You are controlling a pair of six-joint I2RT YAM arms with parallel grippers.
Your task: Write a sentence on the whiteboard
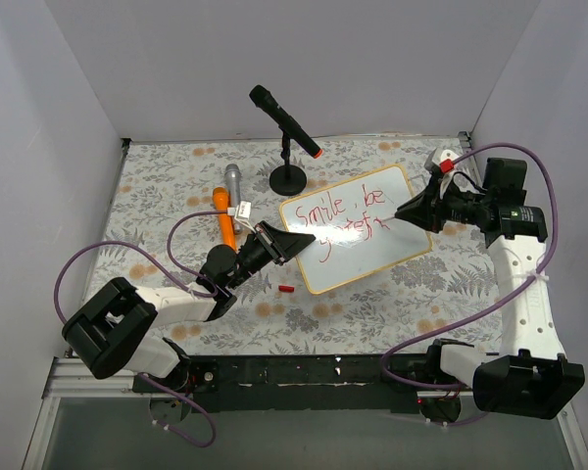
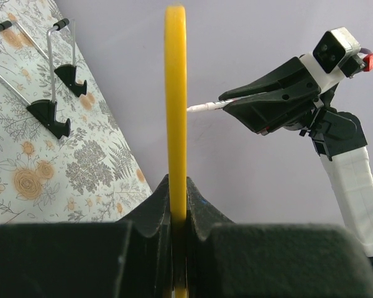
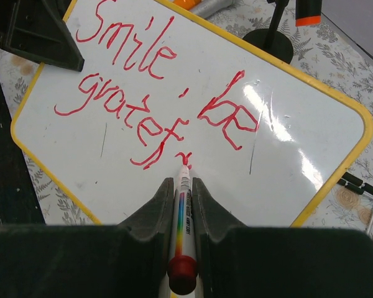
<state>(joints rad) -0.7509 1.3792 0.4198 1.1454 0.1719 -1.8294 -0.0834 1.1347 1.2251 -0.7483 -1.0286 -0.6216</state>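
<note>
The whiteboard (image 1: pixel 358 235), white with a yellow rim, is held above the floral table. My left gripper (image 1: pixel 299 238) is shut on its left edge; in the left wrist view the yellow rim (image 2: pixel 175 118) stands edge-on between my jaws. My right gripper (image 1: pixel 404 210) is shut on a white marker (image 3: pixel 183 211) with a rainbow stripe and red end. Its tip touches the board just right of the second line. The sentence (image 3: pixel 149 87) in red reads "Smile, be" and below it "gratef" with a fresh small stroke after it.
A black microphone on a round stand (image 1: pixel 288 176) is behind the board. An orange microphone (image 1: pixel 225 220) and a grey one (image 1: pixel 232 181) lie at the left. A small red cap (image 1: pixel 285 289) lies in front of the board. Purple cables loop on both sides.
</note>
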